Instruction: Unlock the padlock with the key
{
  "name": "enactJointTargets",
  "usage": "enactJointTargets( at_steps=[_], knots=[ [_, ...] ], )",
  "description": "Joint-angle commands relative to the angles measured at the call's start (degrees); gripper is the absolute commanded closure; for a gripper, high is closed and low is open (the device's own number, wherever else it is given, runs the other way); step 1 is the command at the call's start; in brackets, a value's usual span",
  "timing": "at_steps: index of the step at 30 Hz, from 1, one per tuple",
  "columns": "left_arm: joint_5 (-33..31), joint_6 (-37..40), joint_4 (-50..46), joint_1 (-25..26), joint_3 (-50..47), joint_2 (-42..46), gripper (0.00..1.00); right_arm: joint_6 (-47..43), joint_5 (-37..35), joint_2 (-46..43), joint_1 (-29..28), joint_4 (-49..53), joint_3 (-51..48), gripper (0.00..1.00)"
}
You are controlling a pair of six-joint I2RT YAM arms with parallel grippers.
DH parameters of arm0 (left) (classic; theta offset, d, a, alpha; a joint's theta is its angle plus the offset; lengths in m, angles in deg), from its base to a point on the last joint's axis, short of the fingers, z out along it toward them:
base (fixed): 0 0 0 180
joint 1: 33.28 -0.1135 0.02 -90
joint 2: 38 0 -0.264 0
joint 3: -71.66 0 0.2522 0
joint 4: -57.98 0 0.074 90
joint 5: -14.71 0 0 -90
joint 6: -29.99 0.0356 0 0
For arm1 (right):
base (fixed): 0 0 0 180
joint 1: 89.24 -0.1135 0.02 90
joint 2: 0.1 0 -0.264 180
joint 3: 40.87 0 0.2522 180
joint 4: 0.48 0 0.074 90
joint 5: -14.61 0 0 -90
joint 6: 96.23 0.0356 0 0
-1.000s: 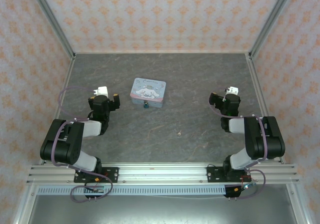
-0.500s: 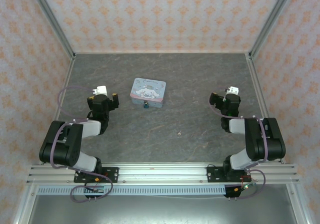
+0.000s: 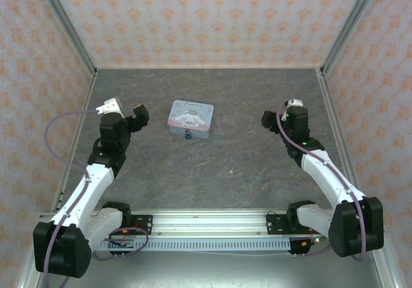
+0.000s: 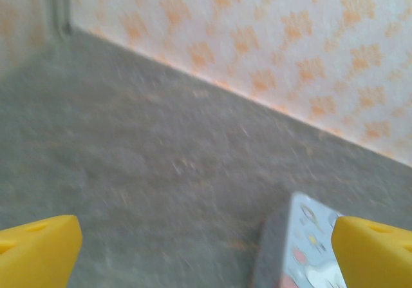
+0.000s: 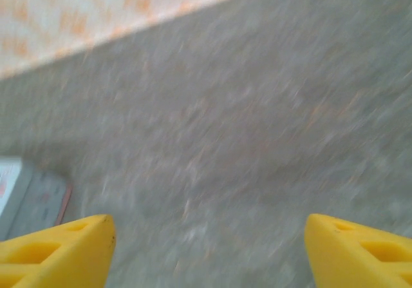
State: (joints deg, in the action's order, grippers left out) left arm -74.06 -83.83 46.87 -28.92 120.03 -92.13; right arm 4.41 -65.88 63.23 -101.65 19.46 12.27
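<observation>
The tiny dark teal padlock (image 3: 187,134) lies against the near edge of a pale blue cartoon-printed tin (image 3: 191,117) in the top view. A small pale key (image 3: 230,170) lies on the grey floor to the right and nearer the arms. My left gripper (image 3: 136,116) hovers open left of the tin, apart from it. In the left wrist view its yellow fingers (image 4: 38,249) stand wide apart with the tin (image 4: 302,249) low between them. My right gripper (image 3: 269,120) is open to the right, its yellow fingertips (image 5: 58,252) spread over bare floor.
The grey stone-patterned floor (image 3: 212,95) is enclosed by orange-patterned walls (image 3: 206,17) at the back and both sides. An aluminium rail (image 3: 206,220) carries the arm bases at the near edge. The tin's corner (image 5: 13,191) shows at the left of the right wrist view.
Both arms have unfolded and stretched forward from their tucked poses. The left gripper swung left and up, and the right gripper shifted towards the middle. Tin, padlock and key have not moved.
</observation>
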Motion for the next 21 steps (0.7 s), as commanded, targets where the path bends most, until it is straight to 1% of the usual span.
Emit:
enactJointTargets(
  at_steps=[1,3,5,6,9,12,15,19,21],
  knots=[
    [8.12,-10.21,-7.27,3.71,-1.38,0.94,0.00,6.70,0.83,1.09,-7.84,17.88,1.45,0.26],
    [7.03,-11.41,-7.04,7.60,-1.90,1.00,0.00,8.90,-0.40,2.59,-14.18,22.16,2.72,0.27],
    [6.67,-12.30,-6.15,10.44,-2.09,0.49,0.00,10.97,-1.26,4.17,-19.21,25.64,4.27,0.29],
    [6.54,-12.85,-5.56,11.41,-2.18,0.06,0.00,11.90,-1.64,6.66,-21.44,27.33,5.31,0.30],
    [6.56,-13.37,-4.32,12.33,-2.10,-1.34,0.00,14.23,-3.32,11.51,-28.05,31.45,8.49,0.35],
    [4.59,-11.59,-6.34,12.34,-0.81,-1.60,0.00,15.30,-4.82,16.97,-33.07,34.24,11.69,0.38],
    [3.67,-10.30,-7.79,12.34,-0.07,-1.17,0.00,14.98,-5.77,22.91,-36.18,36.48,15.63,0.43],
    [3.10,-9.85,-8.98,12.34,0.04,-0.50,0.00,14.85,-5.73,29.08,-37.93,37.77,19.24,0.50],
    [2.55,-9.85,-9.03,12.34,-0.41,-0.20,0.00,14.92,-5.91,31.03,-38.71,38.21,20.48,0.51]
  ],
)
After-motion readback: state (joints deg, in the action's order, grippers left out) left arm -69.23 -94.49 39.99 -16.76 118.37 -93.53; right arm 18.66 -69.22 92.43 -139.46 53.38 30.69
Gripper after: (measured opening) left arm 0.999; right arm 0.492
